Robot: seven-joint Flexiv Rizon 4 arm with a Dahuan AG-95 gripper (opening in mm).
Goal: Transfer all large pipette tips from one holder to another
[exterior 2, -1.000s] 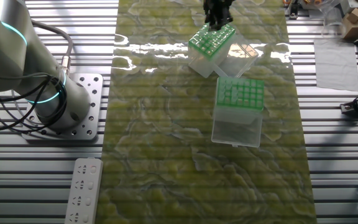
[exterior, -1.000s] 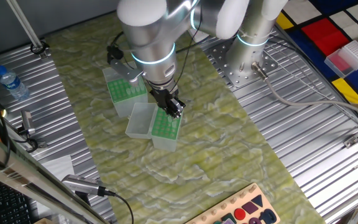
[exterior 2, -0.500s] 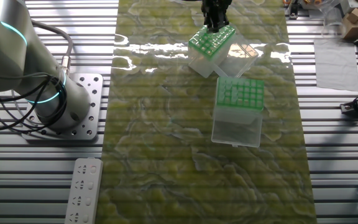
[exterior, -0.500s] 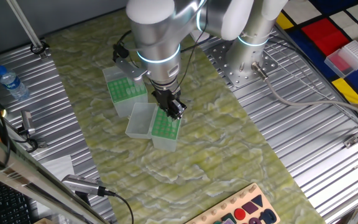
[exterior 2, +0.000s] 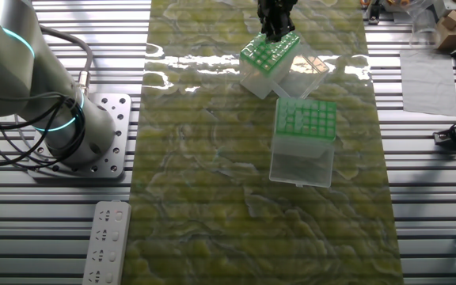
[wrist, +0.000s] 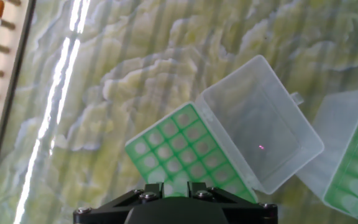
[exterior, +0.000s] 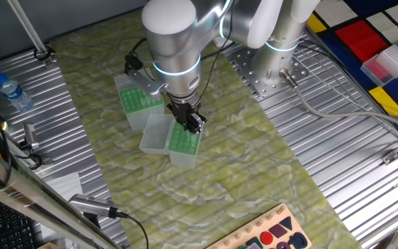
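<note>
A clear box with a green rack [exterior: 184,142] stands mid-mat with its lid open. In the hand view its grid [wrist: 185,155] holds pale mint-green pipette tips [wrist: 166,149] in tight rows. My gripper [exterior: 194,122] hangs right over this rack's far edge and also shows in the other fixed view [exterior 2: 276,30]. In the hand view only the bases of my gripper [wrist: 174,186] show, a narrow pale gap apart. Whether a tip sits between them cannot be seen. A second green rack box [exterior: 140,100] stands beside the first and also shows in the other fixed view [exterior 2: 305,119].
The first box's open clear lid [wrist: 260,134] lies beside its rack, and the second box's lid [exterior 2: 301,168] lies flat on the mat. A water bottle [exterior: 12,91] stands far left. A wooden shape board [exterior: 268,235] is at the front edge.
The arm's upper links have swung slightly to the right. The gripper has stayed over the same rack edge, nearly still.
</note>
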